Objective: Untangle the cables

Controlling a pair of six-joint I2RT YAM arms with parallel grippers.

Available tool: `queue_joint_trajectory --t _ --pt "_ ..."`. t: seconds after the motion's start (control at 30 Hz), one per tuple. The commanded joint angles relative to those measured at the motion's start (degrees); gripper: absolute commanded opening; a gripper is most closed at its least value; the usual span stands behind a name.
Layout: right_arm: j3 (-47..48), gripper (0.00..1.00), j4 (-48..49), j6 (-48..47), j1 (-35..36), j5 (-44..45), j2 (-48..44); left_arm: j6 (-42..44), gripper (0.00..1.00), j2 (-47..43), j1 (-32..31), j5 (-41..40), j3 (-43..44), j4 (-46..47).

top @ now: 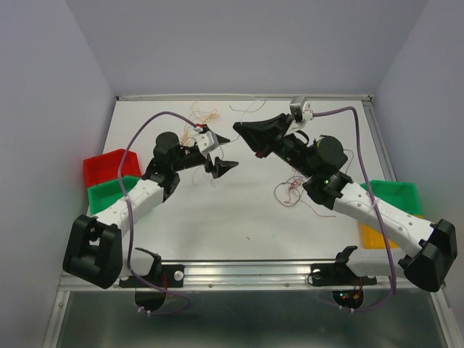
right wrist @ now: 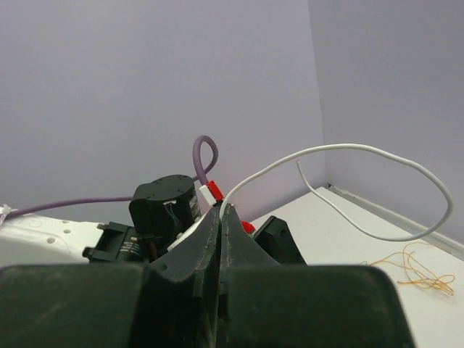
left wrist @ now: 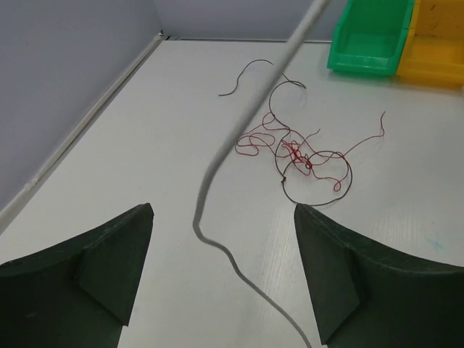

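A lab test cell — plain walls (top: 254, 43); white table (top: 239, 210); sorting bins (left wrist: 362, 58).

Bright, even light from overhead fills all three views and leaves only faint, soft shadows on the pale table (top: 239, 217) with no harsh glare, while the white cable (left wrist: 217, 156) crossing close to the left wrist camera shows as a blurred, greyish streak.

My left pincer (left wrist: 223, 210) hangs with fingers spread wide; my right pincer (right wrist: 221, 212) has fingers pressed tight together, tip near the left one
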Motion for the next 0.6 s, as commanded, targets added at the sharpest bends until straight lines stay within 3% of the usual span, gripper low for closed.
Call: queue_joint_trajectory --t 0.0,0.07,0.17,0.33,0.4,0.43,0.47,0.57 --pt "3.03 0.01 5.53 2.62 -0.12 -2.26 0.99 0.64 0.85 -0.52 -0.59 -2.23 1.51 2.77" --pt "2.94 0.01 5.97 3.14 -0.03 -2.79 1.17 0.38 0.83 -0.35 -0.59 -2.16 1.69 2.59" --pt "2.68 0.01 6.41 3.24 -0.03 -2.79 1.78 0.20 0.69 -0.61 -0.59 -1.01 1.78 2.68" --pt "1.28 0.01 7.12 3.15 -0.03 -2.27 1.78 0.55 0.70 -2.45 -0.59 -0.49 1.08 2.68" --pt "0.83 0.00 7.38 3.06 -0.03 -1.92 1.69 0.55 0.64 -3.07 -0.59 -0.13 0.81 2.68" --pt "0.66 0.01 7.47 3.06 -0.03 -1.74 1.69 0.72 0.50 -3.25 -0.59 0.39 0.81 2.68" --pt "0.22 0.00 7.64 3.15 -0.03 -1.56 1.69 0.64 0.47 -3.68 -0.59 0.57 0.64 2.68" --pt "-0.31 0.01 8.26 3.32 -0.12 -1.21 1.78 0.64 0.49 -4.13 -0.59 1.01 0.46 2.68"
